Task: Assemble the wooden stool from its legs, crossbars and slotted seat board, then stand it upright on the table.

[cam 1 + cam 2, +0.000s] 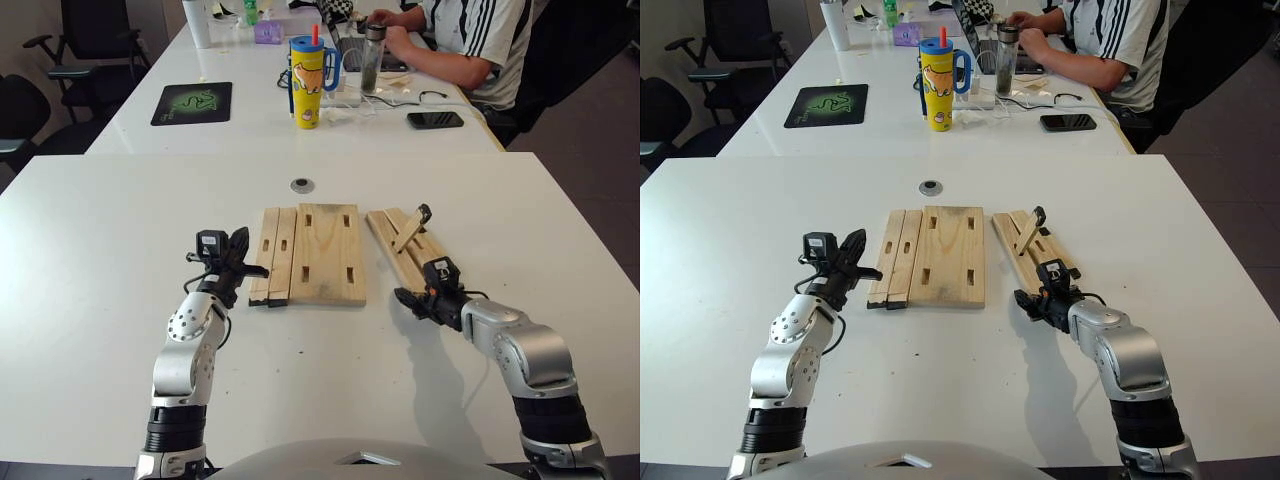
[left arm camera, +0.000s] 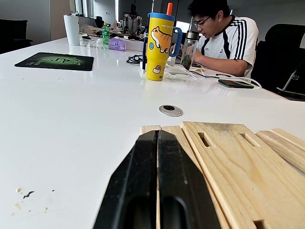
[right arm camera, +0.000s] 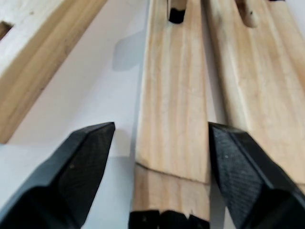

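The slotted seat board lies flat at mid-table. Two slotted wooden bars lie against its left edge. On its right lie more wooden bars, with a short piece fitted into one of them and sticking up. My left gripper is shut and holds nothing; its tips rest just left of the outer left bar. My right gripper is open at the near end of the right bars, with one bar lying between its two fingers.
A round grommet sits in the table behind the boards. On the far table stand a yellow tumbler, a black mouse mat and a phone; a seated person is at work there. Bare tabletop lies left, right and in front.
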Tool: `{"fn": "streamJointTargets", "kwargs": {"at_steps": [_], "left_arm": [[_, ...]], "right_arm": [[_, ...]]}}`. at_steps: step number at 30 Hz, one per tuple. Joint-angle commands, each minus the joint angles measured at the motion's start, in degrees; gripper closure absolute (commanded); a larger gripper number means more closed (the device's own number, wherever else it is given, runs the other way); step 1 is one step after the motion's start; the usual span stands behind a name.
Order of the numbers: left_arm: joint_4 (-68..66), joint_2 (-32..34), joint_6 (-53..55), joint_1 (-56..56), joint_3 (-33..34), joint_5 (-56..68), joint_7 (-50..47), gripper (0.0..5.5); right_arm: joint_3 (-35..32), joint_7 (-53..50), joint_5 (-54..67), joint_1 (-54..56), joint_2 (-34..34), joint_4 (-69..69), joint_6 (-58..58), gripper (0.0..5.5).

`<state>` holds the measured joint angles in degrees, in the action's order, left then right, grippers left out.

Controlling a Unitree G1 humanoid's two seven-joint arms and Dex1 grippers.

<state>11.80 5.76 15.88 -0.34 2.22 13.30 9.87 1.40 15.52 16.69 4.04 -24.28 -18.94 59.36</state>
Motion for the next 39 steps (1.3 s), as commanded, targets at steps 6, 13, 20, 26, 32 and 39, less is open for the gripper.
{"fn": "streamJointTargets", "kwargs": {"at_steps": [6,13,20,26,32,39], "left_arm": [[-0.9,-0.1,-0.2,-1.1,-0.5,-0.4,0.3,5.5],[-2.0,0.3,-0.5,-2.3,-0.4,-0.3,0.8,5.5],[-2.8,0.4,-1.0,-3.2,-0.3,-0.4,1.0,5.5],[-2.7,-0.1,-0.4,-3.3,0.1,0.9,1.3,5.5],[-1.5,-1.5,2.1,-4.5,1.3,5.2,2.0,5.5],[6.3,-8.3,15.9,-6.5,8.0,35.9,2.8,4.8]], "right_arm": [[2.8,-1.6,-2.6,3.0,3.5,5.9,-2.0,2.06],[1.3,-2.5,-3.2,3.6,4.8,9.1,-1.3,3.09],[1.5,-2.5,-4.3,4.9,5.1,8.8,-4.8,3.43],[1.6,-4.6,-7.0,6.7,7.4,6.9,-12.3,3.43],[1.2,-3.3,-7.3,10.3,8.4,5.2,-19.3,3.43],[3.0,5.6,-5.4,15.7,6.3,3.2,-27.2,3.43]]}}
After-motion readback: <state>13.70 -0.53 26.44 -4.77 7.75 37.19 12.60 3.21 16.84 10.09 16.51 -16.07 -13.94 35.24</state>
